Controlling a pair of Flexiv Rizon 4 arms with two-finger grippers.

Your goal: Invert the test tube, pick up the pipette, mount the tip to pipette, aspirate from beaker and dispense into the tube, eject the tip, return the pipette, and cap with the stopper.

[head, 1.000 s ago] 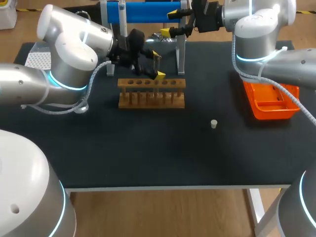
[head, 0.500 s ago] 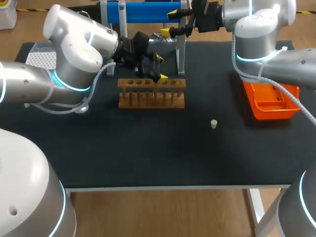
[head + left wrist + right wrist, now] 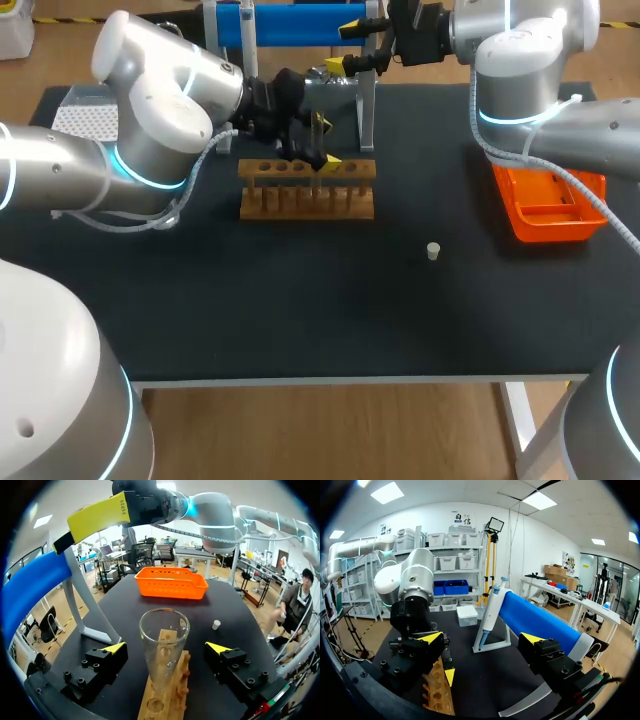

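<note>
A clear glass test tube (image 3: pixel 163 647) stands in the wooden rack (image 3: pixel 165 700), its open rim uppermost. My left gripper (image 3: pixel 166 648) is open around it, one yellow-tipped finger on each side with a gap to the glass. From above, the left gripper (image 3: pixel 318 143) sits over the rack (image 3: pixel 307 188). My right gripper (image 3: pixel 482 638) is open and empty at the table's back (image 3: pixel 355 45), just short of the pipette (image 3: pixel 492 612) leaning on its stand. The small white stopper (image 3: pixel 433 251) lies on the black mat to the right of the rack.
An orange basket (image 3: pixel 550 205) sits at the right under my right arm. A long blue roll (image 3: pixel 295 22) lies across the stand at the back. A white tip box (image 3: pixel 80 120) is at the far left, behind my left arm.
My left arm has swung slightly right and its gripper has settled a little closer over the rack around the tube. The right arm has not moved.
</note>
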